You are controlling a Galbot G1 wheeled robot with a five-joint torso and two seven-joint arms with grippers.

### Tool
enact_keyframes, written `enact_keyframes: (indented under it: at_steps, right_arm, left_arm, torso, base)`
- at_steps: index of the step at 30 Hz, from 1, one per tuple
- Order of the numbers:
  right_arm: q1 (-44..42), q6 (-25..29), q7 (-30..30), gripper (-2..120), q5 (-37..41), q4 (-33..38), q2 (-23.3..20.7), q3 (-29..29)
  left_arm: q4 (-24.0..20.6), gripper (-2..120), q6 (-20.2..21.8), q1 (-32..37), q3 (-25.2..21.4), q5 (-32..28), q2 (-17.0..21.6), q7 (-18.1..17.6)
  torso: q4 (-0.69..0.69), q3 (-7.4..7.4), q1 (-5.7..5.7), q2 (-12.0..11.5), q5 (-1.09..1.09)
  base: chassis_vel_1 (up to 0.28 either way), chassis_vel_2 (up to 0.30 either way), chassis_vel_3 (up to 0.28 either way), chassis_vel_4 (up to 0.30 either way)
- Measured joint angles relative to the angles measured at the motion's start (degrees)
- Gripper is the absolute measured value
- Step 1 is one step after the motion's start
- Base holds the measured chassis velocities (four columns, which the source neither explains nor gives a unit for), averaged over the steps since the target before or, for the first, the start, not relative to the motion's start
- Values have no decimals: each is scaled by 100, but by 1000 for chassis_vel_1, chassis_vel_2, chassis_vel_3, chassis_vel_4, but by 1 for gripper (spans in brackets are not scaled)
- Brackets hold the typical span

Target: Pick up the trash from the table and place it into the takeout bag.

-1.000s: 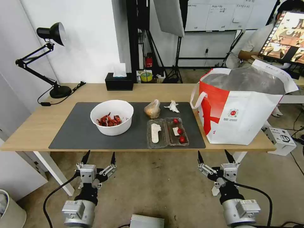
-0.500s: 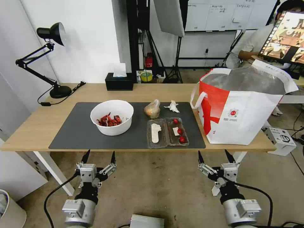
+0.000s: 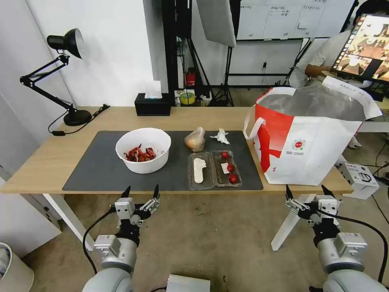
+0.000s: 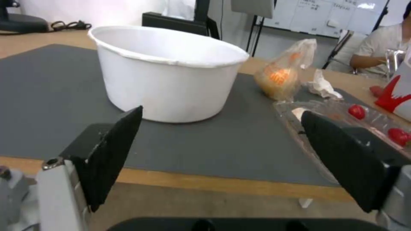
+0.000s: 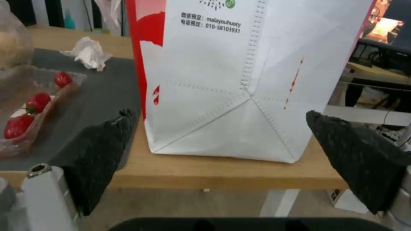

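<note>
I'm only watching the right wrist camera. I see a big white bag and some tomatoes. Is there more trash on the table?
Observer: Yes. A white bowl of red shells sits on the grey mat, to the left of the tomato tray.
Operator: Where's my other arm?
Observer: The left gripper hangs open just above the table edge, in front of the bowl.
Operator: Is the bag open?
Observer: Yes. The top of the takeout bag is open and shows silver lining.

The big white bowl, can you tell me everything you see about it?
The white bowl is round and deep with a thin rim, and looks like plastic or paper. It stands upright on the dark grey mat, toward the robot's left. Red shells lie in its bottom. Nothing else touches it; the clear bag of food sits apart.
</note>
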Motion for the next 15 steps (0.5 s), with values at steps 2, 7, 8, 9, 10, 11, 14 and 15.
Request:
enact_keyframes:
  at_steps: [2,7,8,9,10,11,14,15]
  right_arm:
    - [-7,5,-1,100,-1,1,1,1]
    - [-33,22,-11,100,-5,37,1,7]
    - [-39,25,-14,100,-6,47,-3,8]
    - [-46,28,-17,100,-8,57,-8,11]
    - [-46,28,-17,100,-8,57,-8,11]
    - [-52,30,-20,100,-8,64,-16,12]
    - [-53,32,-24,100,-9,67,-54,0]
    - [-49,33,-27,100,-9,67,-70,-10]
  left_arm:
    - [1,100,-2,-1,0,-10,17,5]
    - [-2,100,54,-151,103,-619,334,15]
    - [-13,100,111,-211,148,-834,432,-5]
    - [-17,100,197,-322,230,-1162,605,-50]
    - [-17,100,197,-322,230,-1162,605,-50]
    - [-12,100,262,-426,303,-1421,760,-84]
    - [21,100,402,-663,463,-2048,1117,-196]
    - [31,100,457,-761,520,-2305,1243,-236]
  torso:
    - [0,-1,0,0,0]
    - [0,0,0,0,0]
    - [1,0,0,0,-1]
    - [0,0,0,0,-1]
    - [0,0,0,0,-1]
    - [-1,-1,-1,0,0]
    - [-1,0,0,0,-1]
    - [0,0,0,0,0]
  base:
    - [0,0,0,0]
    - [0,0,0,0]
    - [0,0,0,0]
    - [0,0,0,0]
    - [0,0,0,0]
    - [0,0,0,0]
    - [0,0,0,0]
    - [0,0,0,0]
